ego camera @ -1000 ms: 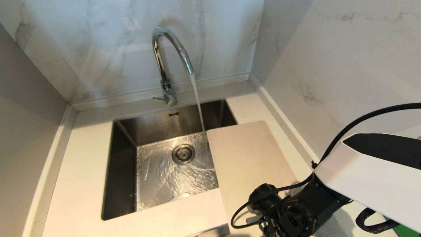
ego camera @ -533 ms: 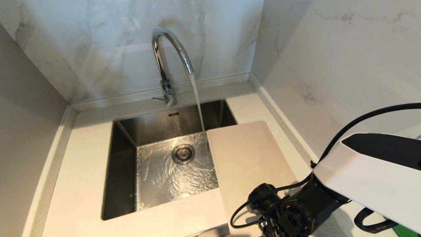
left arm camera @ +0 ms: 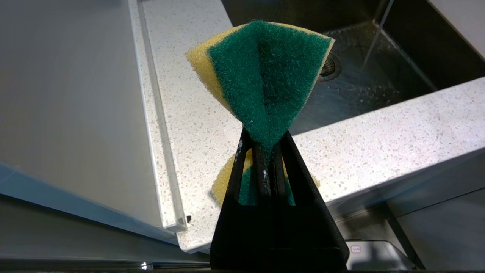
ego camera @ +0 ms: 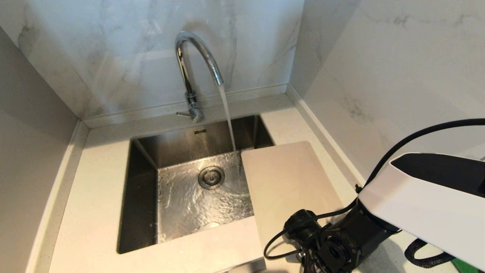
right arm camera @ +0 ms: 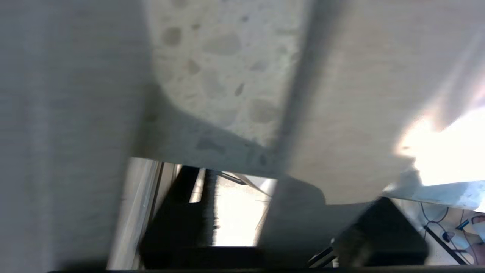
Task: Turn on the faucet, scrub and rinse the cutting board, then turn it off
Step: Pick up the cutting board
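Marble-walled sink (ego camera: 144,197) is shown with faucet (ego camera: 191,68) running. The cutting board (ego camera: 288,185) lies across its right edge, near end hidden by the right gripper (ego camera: 308,261), jaw state unclear. The left gripper (left arm camera: 265,151) is clamped on a sponge (left arm camera: 261,72).

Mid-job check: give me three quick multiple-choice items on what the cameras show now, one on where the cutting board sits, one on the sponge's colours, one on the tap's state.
1. Where is the cutting board?
A. flat on the sink floor
B. on the counter right of the sink, its far corner over the basin
C. leaning on the back wall

2. What colours is the sponge in the left gripper?
A. green and yellow
B. blue and white
C. all pink

3. What is the faucet doing?
A. dry
B. dripping only
C. running a steady stream

Answers: 1 B, the head view shows the board beside the sink, overlapping it. 2 A, green scrub face on yellow foam. 3 C, water falls from the spout into the basin.
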